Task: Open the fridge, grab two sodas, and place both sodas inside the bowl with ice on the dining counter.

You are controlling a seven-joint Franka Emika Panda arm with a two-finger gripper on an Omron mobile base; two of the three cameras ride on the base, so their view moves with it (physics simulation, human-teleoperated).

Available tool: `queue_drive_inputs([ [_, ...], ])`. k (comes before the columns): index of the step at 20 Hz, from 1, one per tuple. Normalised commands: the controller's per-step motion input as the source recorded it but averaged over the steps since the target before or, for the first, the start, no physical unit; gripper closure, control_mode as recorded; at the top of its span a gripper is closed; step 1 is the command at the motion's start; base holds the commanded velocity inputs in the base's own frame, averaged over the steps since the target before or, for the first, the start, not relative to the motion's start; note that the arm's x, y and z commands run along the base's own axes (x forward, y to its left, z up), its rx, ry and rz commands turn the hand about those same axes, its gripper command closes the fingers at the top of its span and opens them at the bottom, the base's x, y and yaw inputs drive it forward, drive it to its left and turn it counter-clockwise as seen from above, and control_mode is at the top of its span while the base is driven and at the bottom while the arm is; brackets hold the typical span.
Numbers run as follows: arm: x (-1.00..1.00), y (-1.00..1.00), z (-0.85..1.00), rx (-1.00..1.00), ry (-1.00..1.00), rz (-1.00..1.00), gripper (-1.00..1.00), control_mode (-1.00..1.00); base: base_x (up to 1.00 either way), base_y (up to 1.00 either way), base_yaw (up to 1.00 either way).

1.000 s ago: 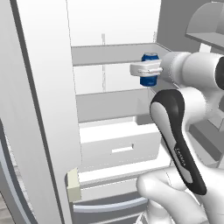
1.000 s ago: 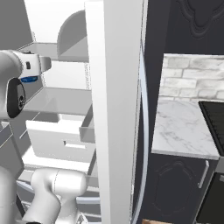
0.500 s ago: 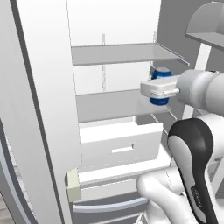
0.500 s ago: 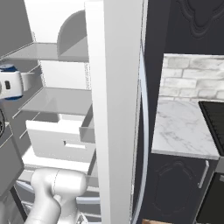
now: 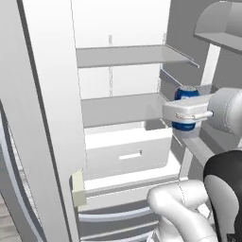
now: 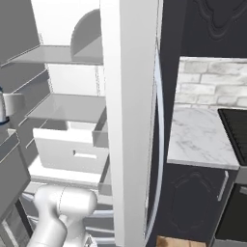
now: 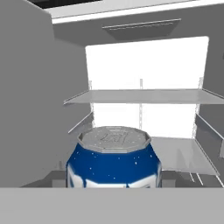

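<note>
The tool (image 5: 188, 113) is clamped on the small cylindrical blue soda can with a silvery-white top (image 5: 185, 93), its white jaws pressing the can's sides about mid-height; in the hand view the same can (image 7: 113, 164) sits square between the jaws, right against the camera, its ribbed lid facing up. So the can's long axis stands upright and crosswise to the tool's line of reach, which runs roughly level. Can and tool hang in front of the open, tall brushed-steel fridge with a white interior (image 5: 123, 28), between its open doors, clear of the shelves. Ahead of the tool lies the fridge's opening; behind it, the white back wall. By my reading the coming move is a straight pull backward along the tool's own axis, keeping the can upright and clear of the shelf edge and of the white door (image 6: 128, 120) on the far side. The second soda and the bowl cannot be made out from here.
</note>
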Motion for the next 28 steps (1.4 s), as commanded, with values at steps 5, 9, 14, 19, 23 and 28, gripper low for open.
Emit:
queue_drive_inputs([
  [5, 0.0, 0.0, 0.0, 0.0, 0.0, 0.0, 1.0, 1.0, -0.84, -0.01, -0.04],
  [9, 0.0, 0.0, 0.0, 0.0, 0.0, 0.0, 1.0, 1.0, -0.84, 0.0, -0.12],
  [14, 0.0, 0.0, 0.0, 0.0, 0.0, 0.0, 1.0, 1.0, -0.77, 0.0, -0.23],
  [19, 0.0, 0.0, 0.0, 0.0, 0.0, 0.0, 1.0, 1.0, -0.7, 0.09, -0.35],
  [23, 0.0, 0.0, 0.0, 0.0, 0.0, 0.0, 1.0, 1.0, -0.69, 0.17, -0.43],
  [28, 0.0, 0.0, 0.0, 0.0, 0.0, 0.0, 1.0, 1.0, -0.66, 0.26, -0.44],
])
